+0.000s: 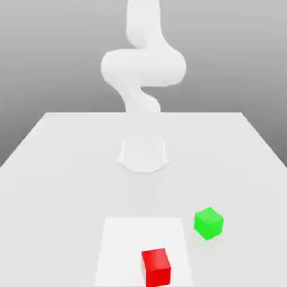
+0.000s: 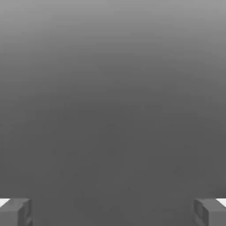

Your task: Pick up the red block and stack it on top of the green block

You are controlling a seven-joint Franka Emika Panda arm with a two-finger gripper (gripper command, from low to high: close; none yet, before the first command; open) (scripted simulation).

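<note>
The red block [image 1: 156,267] sits on the white table near its front edge, on a paler square patch [image 1: 143,246]. The green block [image 1: 208,223] stands a short way off toward the exterior view's right and slightly farther back, apart from the red one. In the hand view my gripper [image 2: 113,212] is open, its two grey fingertips [image 2: 15,212] set wide apart with nothing between them and a plain grey background behind. The white arm [image 1: 143,67] rises from its base [image 1: 143,154] at the middle of the table.
The white table [image 1: 67,162] stretches wide around the arm's base, with its front edge just past the red block. A grey backdrop lies behind the table.
</note>
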